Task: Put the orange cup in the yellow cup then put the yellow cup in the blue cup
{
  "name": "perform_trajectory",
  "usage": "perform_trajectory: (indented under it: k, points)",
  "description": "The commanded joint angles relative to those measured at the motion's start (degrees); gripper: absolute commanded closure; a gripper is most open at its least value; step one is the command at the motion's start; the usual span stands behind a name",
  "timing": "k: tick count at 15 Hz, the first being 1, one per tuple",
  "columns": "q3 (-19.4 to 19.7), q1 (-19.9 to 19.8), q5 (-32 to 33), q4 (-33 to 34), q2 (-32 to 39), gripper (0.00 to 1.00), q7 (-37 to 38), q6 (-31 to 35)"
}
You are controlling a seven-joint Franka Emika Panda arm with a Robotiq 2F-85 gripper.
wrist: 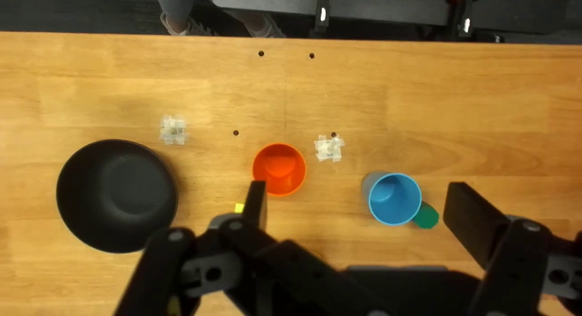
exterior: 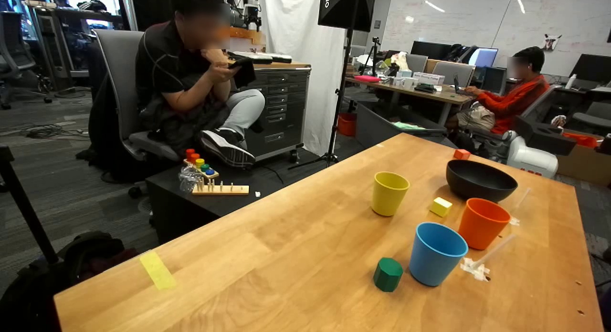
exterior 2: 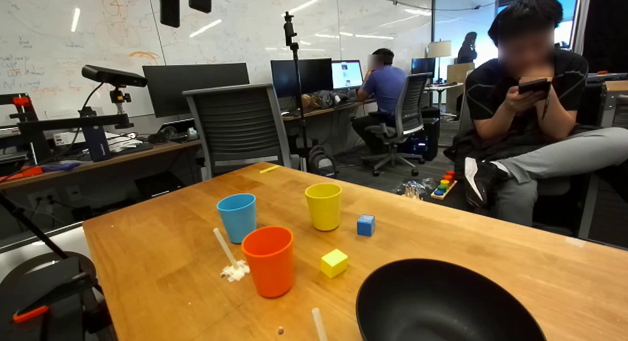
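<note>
My claw (wrist: 358,198) is spread wide above the tabletop (wrist: 454,102). Orange cup (wrist: 279,169), yellow cup (exterior 2: 324,207) and blue cup (exterior: 437,256) stand upright there, apart from each other; yellow block (exterior 2: 334,263) near the orange, green block (exterior: 388,274) just beside the blue, black bowl (wrist: 116,195) left of the orange cup in my wrist view.

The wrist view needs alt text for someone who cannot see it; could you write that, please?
An open gripper hangs above a wooden table holding an orange cup, a blue cup beside a green block and, at left, a black bowl.
</note>
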State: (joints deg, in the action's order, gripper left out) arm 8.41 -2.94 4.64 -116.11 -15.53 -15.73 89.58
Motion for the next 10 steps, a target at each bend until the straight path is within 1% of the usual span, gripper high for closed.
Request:
perform_trajectory:
  k: [1, 7, 10]
  points:
    - [-0.1, -0.5, -4.6, 0.3, 0.9, 0.0, 3.0, 4.5]
    - [-0.4, -0.5, -7.4, -0.2, 4.5, 0.0, 3.8, 13.1]
    - [-0.5, -0.6, -7.8, -0.2, 6.9, 0.0, 4.0, 15.8]
